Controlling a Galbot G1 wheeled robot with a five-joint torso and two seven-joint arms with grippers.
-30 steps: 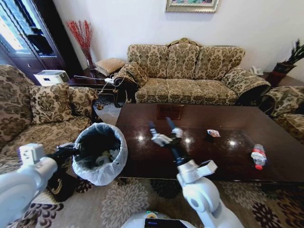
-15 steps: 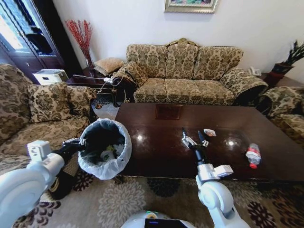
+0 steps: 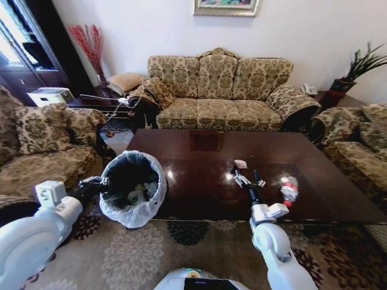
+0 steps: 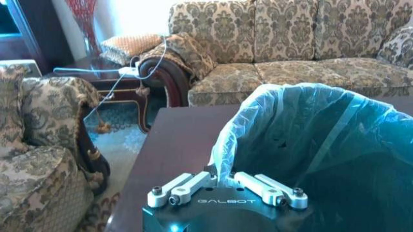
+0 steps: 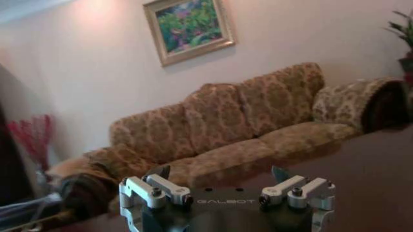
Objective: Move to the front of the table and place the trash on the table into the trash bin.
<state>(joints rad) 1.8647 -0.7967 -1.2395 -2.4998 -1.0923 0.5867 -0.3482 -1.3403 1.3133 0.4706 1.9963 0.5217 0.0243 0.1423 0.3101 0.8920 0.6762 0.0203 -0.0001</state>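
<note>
The dark glossy table (image 3: 199, 187) stretches across the head view. On its right half lie a crinkled wrapper (image 3: 240, 164) and a clear bottle with a red label (image 3: 289, 188). My right gripper (image 3: 247, 176) hovers open just above the tabletop between them, with the wrapper just beyond its fingertips. The right wrist view shows that gripper (image 5: 219, 173) with its jaws apart and nothing between them. The trash bin (image 3: 134, 212) with its whitish bag hangs at the table's left end, with white litter inside. My left gripper (image 3: 97, 183) is shut on the bag's rim (image 4: 223, 159).
A patterned sofa (image 3: 224, 90) stands behind the table. Armchairs flank it at the left (image 3: 42, 139) and the right (image 3: 357, 145). A side table with cables (image 3: 112, 99) sits at the back left. A patterned rug (image 3: 151, 254) covers the floor between me and the table.
The camera has shifted right along the table. My right gripper has swung from the table's middle to the wrapper and bottle. The left gripper still holds the bin.
</note>
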